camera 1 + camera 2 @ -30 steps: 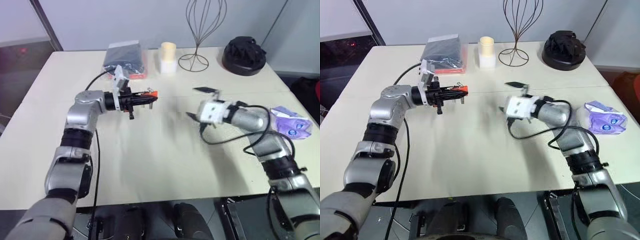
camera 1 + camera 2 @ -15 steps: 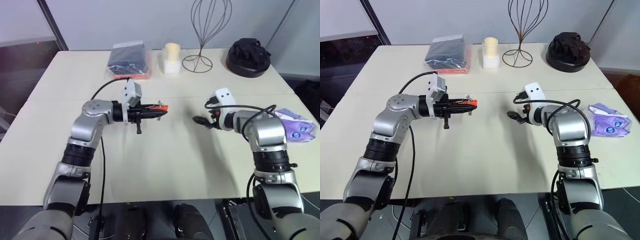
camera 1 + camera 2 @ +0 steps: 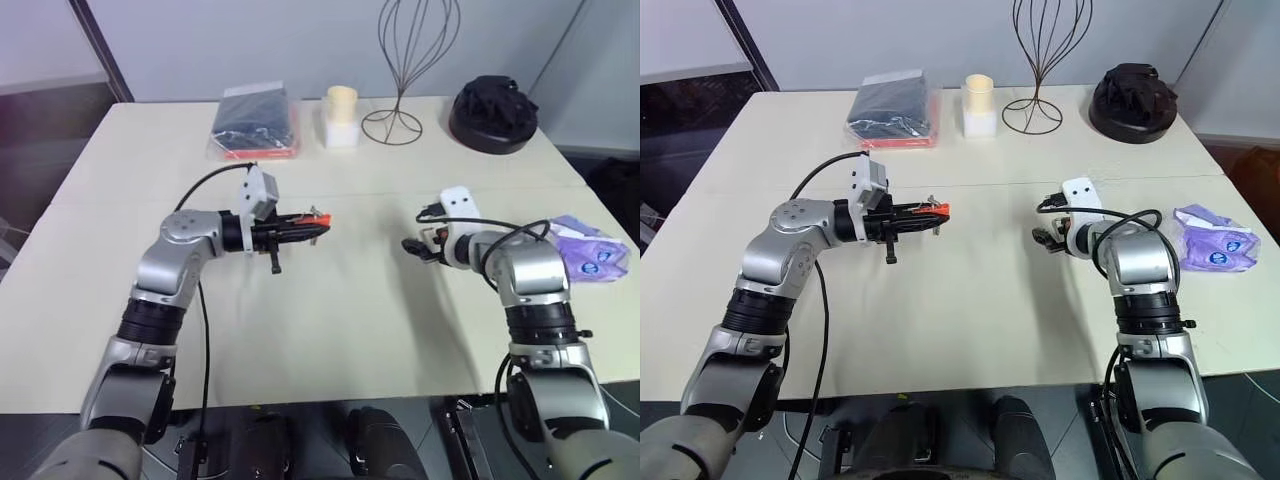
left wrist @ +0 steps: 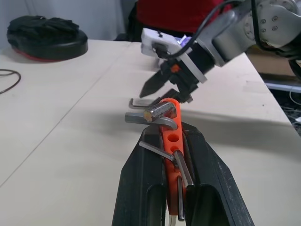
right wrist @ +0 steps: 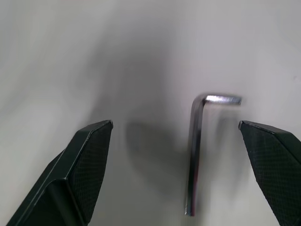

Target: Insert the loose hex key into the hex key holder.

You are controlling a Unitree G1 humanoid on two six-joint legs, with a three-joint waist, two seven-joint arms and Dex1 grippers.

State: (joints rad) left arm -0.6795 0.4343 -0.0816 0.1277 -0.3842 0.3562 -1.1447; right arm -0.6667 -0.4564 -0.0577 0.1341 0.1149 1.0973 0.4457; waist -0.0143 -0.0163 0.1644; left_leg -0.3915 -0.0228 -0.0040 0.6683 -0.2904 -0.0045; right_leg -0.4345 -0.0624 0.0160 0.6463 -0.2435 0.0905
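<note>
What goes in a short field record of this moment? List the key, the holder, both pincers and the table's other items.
loose hex key: flat on the table, L-shaped, between the right pincer's open fingers, untouched
hex key holder: red-orange, clamped in the left pincer, short keys sticking out
left pincer: shut on the holder, held above the table, pointing toward the right arm
right pincer: open, angled down over the key
far edge of table: dark folded package, cream cylinder, wire stand, black hat
right edge: purple packet
</note>
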